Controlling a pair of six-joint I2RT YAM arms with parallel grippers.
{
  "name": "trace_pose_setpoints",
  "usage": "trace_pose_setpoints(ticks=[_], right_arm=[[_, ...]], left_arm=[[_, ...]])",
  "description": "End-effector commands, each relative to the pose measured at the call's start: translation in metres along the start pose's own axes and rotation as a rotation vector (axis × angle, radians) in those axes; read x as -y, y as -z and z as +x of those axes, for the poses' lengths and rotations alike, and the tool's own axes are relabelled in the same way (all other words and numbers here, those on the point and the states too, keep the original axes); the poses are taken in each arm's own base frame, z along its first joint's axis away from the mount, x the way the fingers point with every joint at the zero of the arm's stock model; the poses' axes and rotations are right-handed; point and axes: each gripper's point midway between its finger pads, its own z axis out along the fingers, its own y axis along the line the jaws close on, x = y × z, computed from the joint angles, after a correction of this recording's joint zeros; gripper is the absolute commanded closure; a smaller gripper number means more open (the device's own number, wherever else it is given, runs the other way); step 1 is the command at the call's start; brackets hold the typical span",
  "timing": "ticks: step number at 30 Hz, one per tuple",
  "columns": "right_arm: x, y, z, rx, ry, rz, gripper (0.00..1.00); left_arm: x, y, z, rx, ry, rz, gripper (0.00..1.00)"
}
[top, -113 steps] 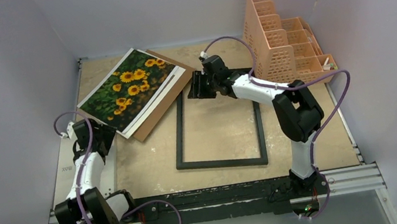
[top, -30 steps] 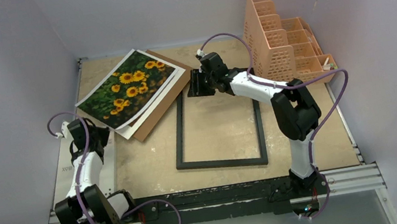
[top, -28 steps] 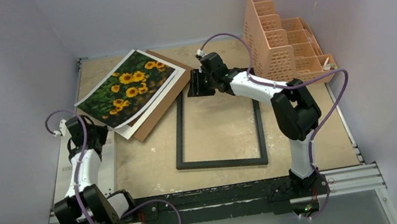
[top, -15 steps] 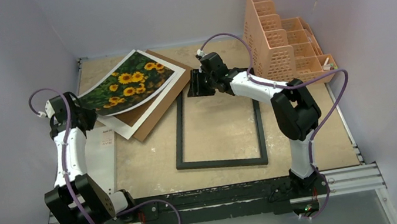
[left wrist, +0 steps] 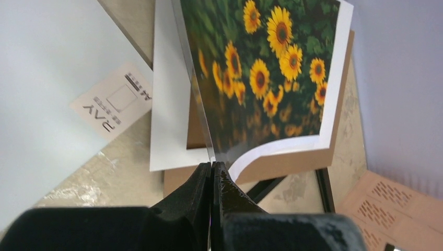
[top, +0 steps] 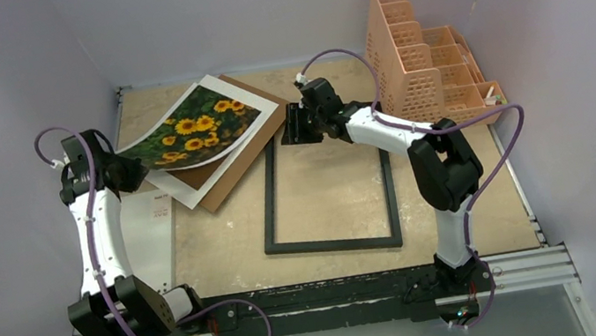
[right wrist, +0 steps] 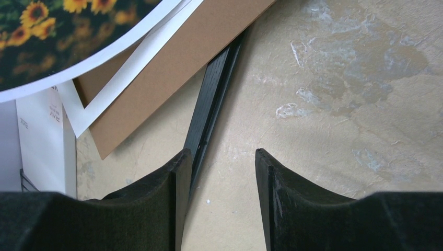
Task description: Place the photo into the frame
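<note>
Two fingers of my left gripper (left wrist: 211,167) are pinched tight on the near edge of the rectangular sunflower photo (left wrist: 261,68) with its thin white border. They hold that end up off the stack so the print curls. Its far end rests on a white paper sheet (top: 184,191) lying over a plain brown backing board (top: 229,176). My right gripper (right wrist: 219,193) hangs with jaws parted over bare tabletop at the far-left corner of the thin black rectangular frame (right wrist: 211,99). The frame lies flat on the beige table (top: 325,191), touching the board's edge.
</note>
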Motion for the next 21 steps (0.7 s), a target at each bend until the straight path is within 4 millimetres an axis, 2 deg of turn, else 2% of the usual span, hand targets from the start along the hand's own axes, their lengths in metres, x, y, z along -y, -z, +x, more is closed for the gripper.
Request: trace_pose_setpoints(ticks=[1,10,16,21], right_arm=[[-0.029,0.027,-0.036,0.088,-0.016,-0.054,0.49],[-0.039,0.041,-0.061,0.105,-0.145,-0.061,0.44],[-0.054,0.045,-0.068,0.078,-0.185,-0.116,0.40],[-0.059,0.044,-0.068,0.063,-0.205,-0.138,0.37]], left_arm=[[0.023,0.023,0.015,-0.093,0.060,0.117,1.00],[0.056,0.049,0.040,-0.237,0.215,0.311,1.00],[0.084,0.070,0.033,-0.253,0.256,0.433,1.00],[0.098,0.084,0.031,-0.273,0.293,0.504,1.00]])
